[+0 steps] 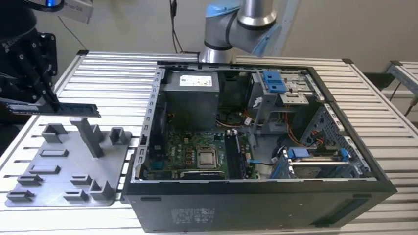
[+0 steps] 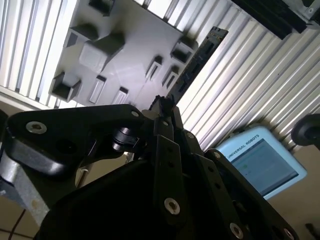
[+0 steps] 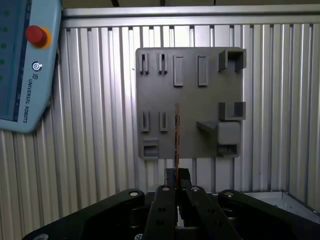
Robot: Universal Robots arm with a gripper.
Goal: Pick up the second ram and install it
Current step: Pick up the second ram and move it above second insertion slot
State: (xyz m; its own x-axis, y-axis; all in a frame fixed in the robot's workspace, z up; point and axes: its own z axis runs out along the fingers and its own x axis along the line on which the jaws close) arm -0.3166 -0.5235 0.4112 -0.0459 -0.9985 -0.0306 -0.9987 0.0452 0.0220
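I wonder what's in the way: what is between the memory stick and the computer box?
In the exterior view, only bare slatted table lies between the memory stick and the computer box; the grey tray sits under the stick.

second ram end hidden in pincer, pendant cropped

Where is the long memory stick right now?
At the exterior view's left, the second ram is gripped in the pincer, roughly level above the grey holder tray and apart from the open computer case.
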